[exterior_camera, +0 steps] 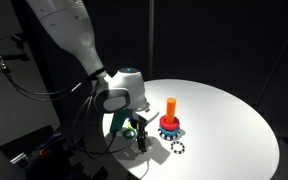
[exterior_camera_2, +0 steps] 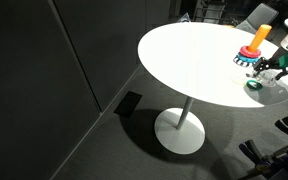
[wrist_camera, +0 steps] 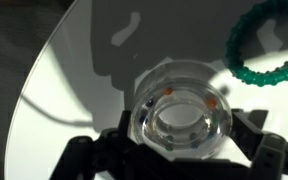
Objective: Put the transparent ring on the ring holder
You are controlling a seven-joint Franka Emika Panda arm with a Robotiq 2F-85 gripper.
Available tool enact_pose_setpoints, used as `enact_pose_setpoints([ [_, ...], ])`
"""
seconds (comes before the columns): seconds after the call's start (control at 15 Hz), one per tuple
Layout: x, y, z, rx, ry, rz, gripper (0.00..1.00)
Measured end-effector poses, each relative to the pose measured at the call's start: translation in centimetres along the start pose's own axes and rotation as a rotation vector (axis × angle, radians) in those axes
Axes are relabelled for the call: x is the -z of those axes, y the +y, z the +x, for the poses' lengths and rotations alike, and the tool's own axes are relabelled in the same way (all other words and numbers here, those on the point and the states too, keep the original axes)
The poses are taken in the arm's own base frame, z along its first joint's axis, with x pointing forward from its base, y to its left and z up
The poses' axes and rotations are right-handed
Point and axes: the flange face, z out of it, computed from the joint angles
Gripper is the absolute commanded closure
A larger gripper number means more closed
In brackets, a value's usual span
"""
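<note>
Here the pincer [wrist_camera: 182, 138], almost fully open, closely flanks the transparent ring [wrist_camera: 181, 118].

Cropped, blurred and hidden parts around the bench

In the wrist view the pincer [wrist_camera: 184, 155] is dark, blurred and cut off by the bottom edge, so it cannot be told whether its fingers touch the transparent ring [wrist_camera: 181, 118]; the green ring [wrist_camera: 269, 50] runs out past the right edge. In an exterior view the arm's wrist sits above the pincer [exterior_camera: 136, 128], and the bench [exterior_camera: 234, 120] is cut off at the bottom edge. In an exterior view the pincer [exterior_camera_2: 284, 66] is cropped by the right edge, and the rings beside the ring holder [exterior_camera_2: 256, 45] are small, but the green one can be told apart.
</note>
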Motion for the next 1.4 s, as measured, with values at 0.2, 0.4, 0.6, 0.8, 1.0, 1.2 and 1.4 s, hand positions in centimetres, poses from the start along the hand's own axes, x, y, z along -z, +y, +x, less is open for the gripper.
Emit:
enact_pose_setpoints([
  [0.2,0.0,0.3,0.2,-0.016,0.009,0.017,0.30],
  [0.4,0.1,0.4,0.4,-0.030,0.008,0.028,0.30],
  [0.6,0.1,0.5,0.5,-0.035,0.008,0.031,0.30],
  [0.8,0.3,0.5,0.6,-0.036,0.012,0.034,0.30],
  [1.0,1.1,0.4,1.0,-0.040,0.025,0.042,0.30],
  [1.2,2.3,0.5,1.6,-0.044,0.049,0.052,0.30],
  [1.4,3.8,0.4,2.2,-0.046,0.072,0.062,0.30],
])
